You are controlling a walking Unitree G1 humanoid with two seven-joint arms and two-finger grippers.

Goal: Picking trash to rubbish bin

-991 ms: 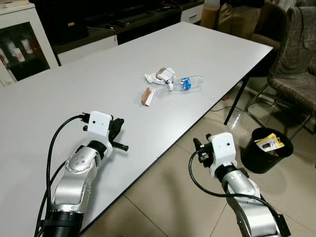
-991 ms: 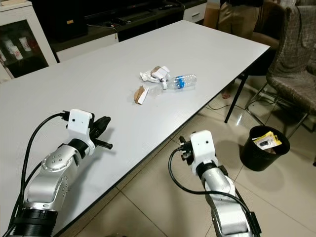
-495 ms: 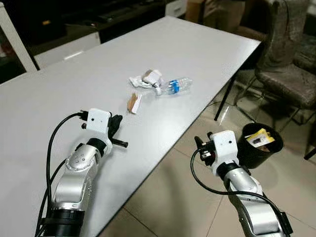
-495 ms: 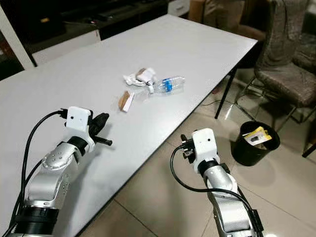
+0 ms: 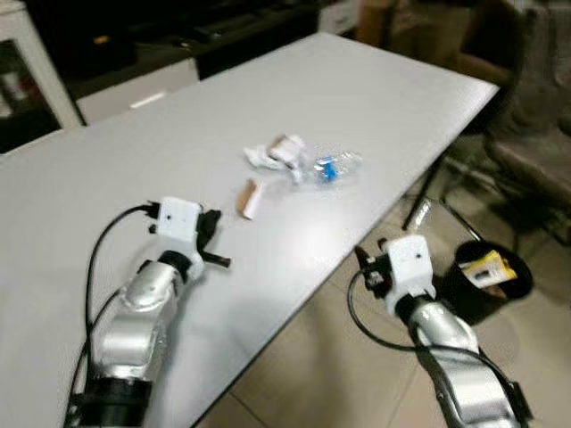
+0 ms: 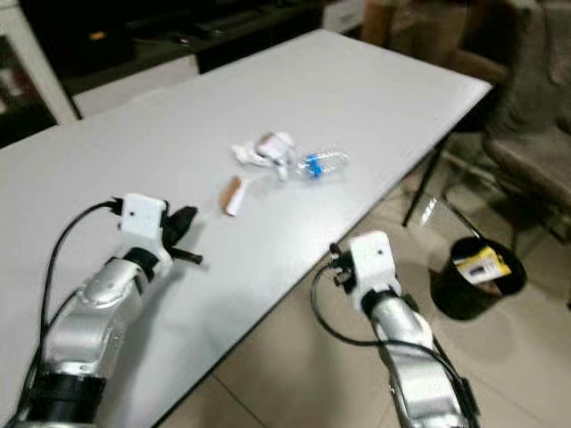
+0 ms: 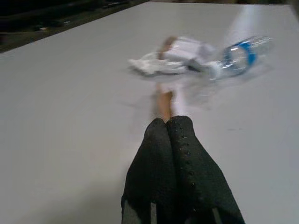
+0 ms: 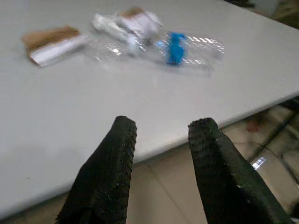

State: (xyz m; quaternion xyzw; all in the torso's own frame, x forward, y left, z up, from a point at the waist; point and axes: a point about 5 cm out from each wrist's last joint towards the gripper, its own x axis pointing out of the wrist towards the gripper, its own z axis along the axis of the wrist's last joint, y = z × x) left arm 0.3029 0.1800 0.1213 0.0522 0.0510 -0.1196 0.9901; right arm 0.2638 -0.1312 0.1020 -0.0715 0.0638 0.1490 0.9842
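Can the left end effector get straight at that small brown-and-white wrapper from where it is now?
Probably yes. The left end effector hangs over the table, fingers shut, pointing at the wrapper with only bare tabletop between. It must open first.

No words or numbers can be read anywhere. The bottle (image 5: 335, 168) on the table (image 5: 134, 160) has a blue label, but it is too blurry to read. The yellow packet (image 5: 486, 268) in the black bin (image 5: 464, 299) has dark marks on it, and they are too small to make out.
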